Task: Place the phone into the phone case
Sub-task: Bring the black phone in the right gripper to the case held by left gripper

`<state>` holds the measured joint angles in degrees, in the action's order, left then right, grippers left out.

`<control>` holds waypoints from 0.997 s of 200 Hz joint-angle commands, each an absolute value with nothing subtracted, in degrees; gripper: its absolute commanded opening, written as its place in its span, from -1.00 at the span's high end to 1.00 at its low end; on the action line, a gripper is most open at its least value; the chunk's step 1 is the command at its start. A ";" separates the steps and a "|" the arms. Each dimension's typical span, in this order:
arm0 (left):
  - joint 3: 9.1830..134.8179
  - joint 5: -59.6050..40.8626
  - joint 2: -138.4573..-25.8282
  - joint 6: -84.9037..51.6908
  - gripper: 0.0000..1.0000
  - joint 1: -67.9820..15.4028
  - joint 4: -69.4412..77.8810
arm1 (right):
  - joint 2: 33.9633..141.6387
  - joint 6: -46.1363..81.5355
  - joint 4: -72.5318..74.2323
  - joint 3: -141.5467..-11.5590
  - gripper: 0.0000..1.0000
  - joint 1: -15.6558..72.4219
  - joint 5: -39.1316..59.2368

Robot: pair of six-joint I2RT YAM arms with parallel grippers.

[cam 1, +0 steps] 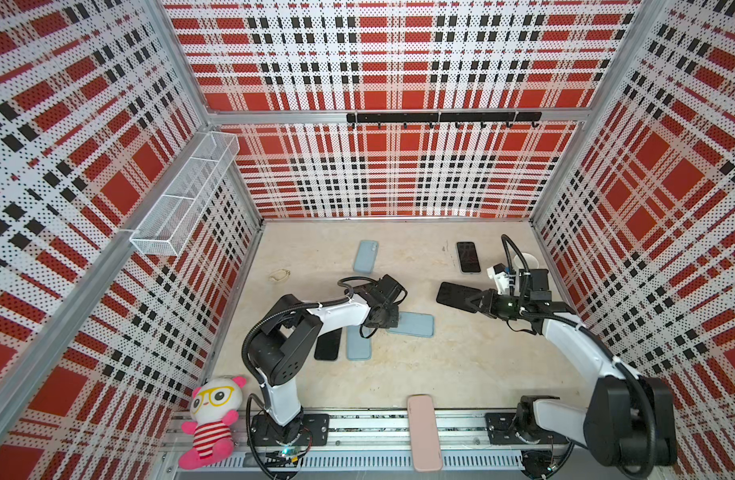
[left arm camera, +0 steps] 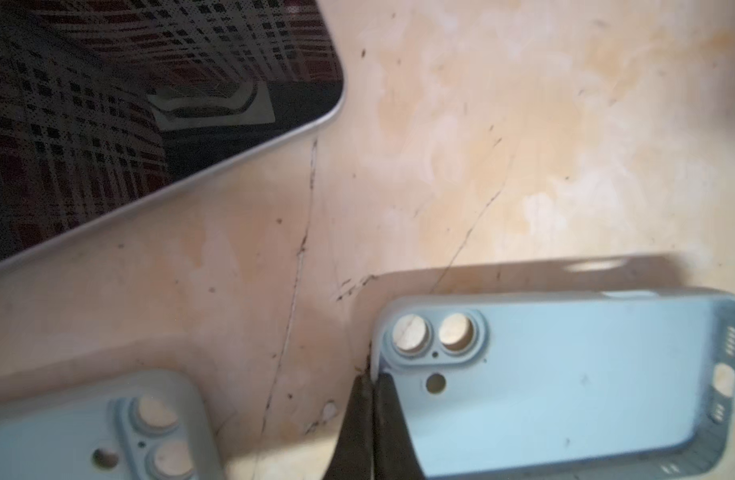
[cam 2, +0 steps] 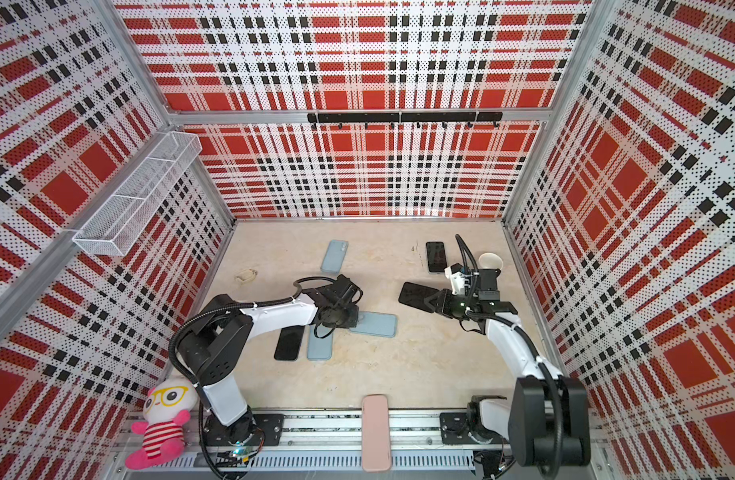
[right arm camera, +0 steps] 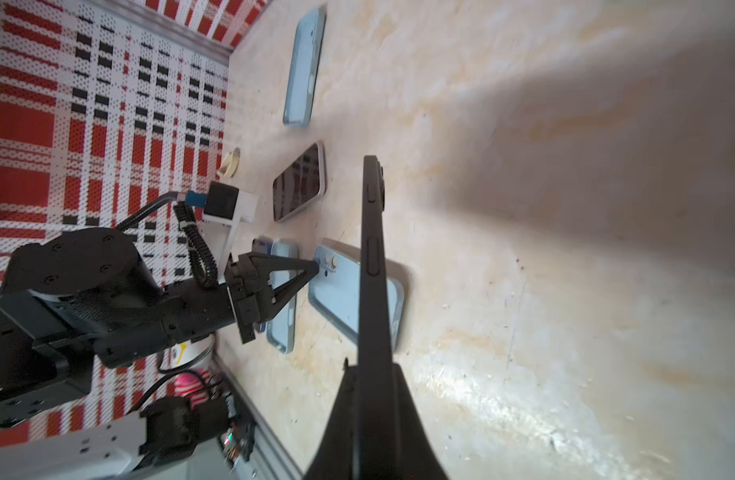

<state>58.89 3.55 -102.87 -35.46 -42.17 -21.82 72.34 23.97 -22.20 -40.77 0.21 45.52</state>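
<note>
left pincer (left arm camera: pixel 372 380) clenched on blue case (left arm camera: pixel 565 386) rim, right pincer (right arm camera: pixel 372 370) grasping black phone (right arm camera: pixel 372 249), well apart

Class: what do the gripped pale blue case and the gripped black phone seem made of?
Blue case: probably soft silicone or rubbery plastic; matte, dull, rounded moulded rim. Black phone: hard frame, metal or plastic unclear; smooth satin sheen, crisp buttons.

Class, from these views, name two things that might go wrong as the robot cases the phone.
The left gripper pinches only the rim of the blue case at a corner; it may twist or slip.
The right gripper holds the black phone by one end; it may pivot.
</note>
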 commanded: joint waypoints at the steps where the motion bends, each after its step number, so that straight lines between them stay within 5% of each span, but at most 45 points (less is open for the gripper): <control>1: 57.15 5.02 -100.85 -38.52 1.00 -43.71 -18.95 | 74.16 21.51 -24.50 -42.37 0.78 1.59 54.64; 57: 58.56 6.42 -97.94 -37.07 0.26 -44.30 -19.81 | 79.70 20.28 -25.70 -42.19 0.77 5.89 55.28; 94: 54.43 -1.91 -94.99 -39.72 -0.12 -42.40 -11.09 | 81.97 23.19 -21.62 -41.17 0.78 8.14 55.92; 199: 47.79 -8.37 -95.58 -41.57 -0.03 -39.80 -0.80 | 86.44 31.01 -11.25 -37.58 0.81 11.00 56.51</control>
<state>48.73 -6.35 -95.61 -41.08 -39.92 -4.01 85.69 29.45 -15.73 -38.28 10.00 53.34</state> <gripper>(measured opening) 0.526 0.104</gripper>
